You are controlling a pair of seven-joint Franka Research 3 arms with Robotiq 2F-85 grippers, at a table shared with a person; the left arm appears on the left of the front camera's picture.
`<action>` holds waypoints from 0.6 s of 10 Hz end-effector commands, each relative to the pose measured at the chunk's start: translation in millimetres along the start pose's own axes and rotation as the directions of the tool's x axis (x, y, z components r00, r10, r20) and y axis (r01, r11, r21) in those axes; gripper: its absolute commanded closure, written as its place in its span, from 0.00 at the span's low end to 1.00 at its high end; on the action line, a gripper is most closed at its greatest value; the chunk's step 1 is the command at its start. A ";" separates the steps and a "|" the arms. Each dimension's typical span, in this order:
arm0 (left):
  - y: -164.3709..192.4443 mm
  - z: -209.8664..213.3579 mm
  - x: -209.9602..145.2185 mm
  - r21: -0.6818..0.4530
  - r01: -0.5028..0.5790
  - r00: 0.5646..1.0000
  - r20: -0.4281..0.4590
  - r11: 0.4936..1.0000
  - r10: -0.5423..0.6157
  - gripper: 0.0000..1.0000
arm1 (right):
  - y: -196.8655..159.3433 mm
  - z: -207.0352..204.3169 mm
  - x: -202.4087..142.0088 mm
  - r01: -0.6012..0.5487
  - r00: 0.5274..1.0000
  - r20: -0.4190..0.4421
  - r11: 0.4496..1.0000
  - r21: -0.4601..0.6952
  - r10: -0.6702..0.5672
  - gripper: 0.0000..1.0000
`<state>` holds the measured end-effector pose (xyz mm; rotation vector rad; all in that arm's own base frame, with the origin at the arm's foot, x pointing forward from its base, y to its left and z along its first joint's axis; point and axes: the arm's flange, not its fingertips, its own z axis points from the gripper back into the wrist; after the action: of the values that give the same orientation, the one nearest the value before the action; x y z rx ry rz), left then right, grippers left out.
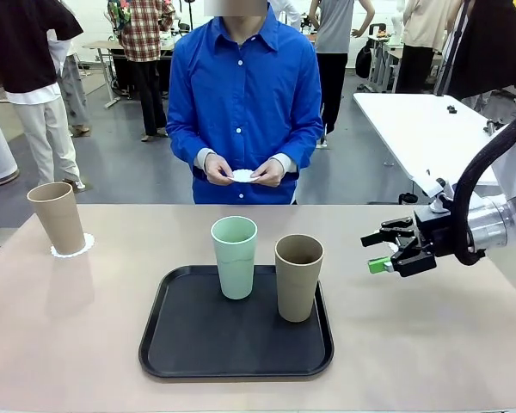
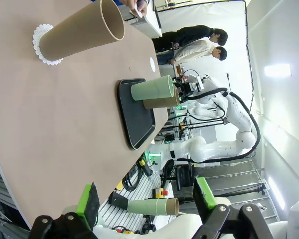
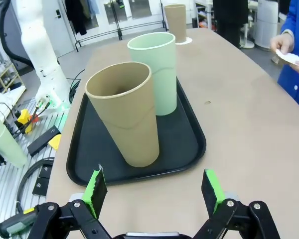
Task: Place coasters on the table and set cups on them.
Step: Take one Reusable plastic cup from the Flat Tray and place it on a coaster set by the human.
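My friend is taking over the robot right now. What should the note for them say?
Left gripper: open, empty.
Right gripper: open, empty, right of the tray.
Done: one tan cup on a coaster, far left of the table.
To do: mint cup and second tan cup stand on the tray; the person's hands hold another coaster, not yet laid.

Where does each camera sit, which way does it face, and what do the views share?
Front view: fixed on the robot's side, facing across the table to the person; the open right tool shows at picture right.
Left wrist view: mounted behind the open left tool, rolled sideways, looking along the table; the right arm shows farther off.
Right wrist view: behind the right tool, facing the tan cup on the tray.
Shared: all three show the mint cup on that tray.
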<state>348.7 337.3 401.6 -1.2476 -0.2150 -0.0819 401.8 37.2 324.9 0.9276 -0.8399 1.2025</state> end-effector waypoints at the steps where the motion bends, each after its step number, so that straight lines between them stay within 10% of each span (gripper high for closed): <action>1: -1.7 1.3 -0.7 0.005 0.000 1.000 0.003 1.000 0.000 0.00 | 0.1 -0.9 3.2 0.035 0.999 -0.003 0.999 -0.004 -0.035 0.00; 6: -1.7 1.3 -0.7 0.005 0.000 1.000 0.003 1.000 0.000 0.00 | 0.1 -0.9 3.2 0.035 0.999 -0.003 0.999 -0.004 -0.035 0.00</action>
<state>348.7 337.3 401.6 -1.2476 -0.2150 -0.0819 401.6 37.5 324.4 0.9254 -0.8245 1.1961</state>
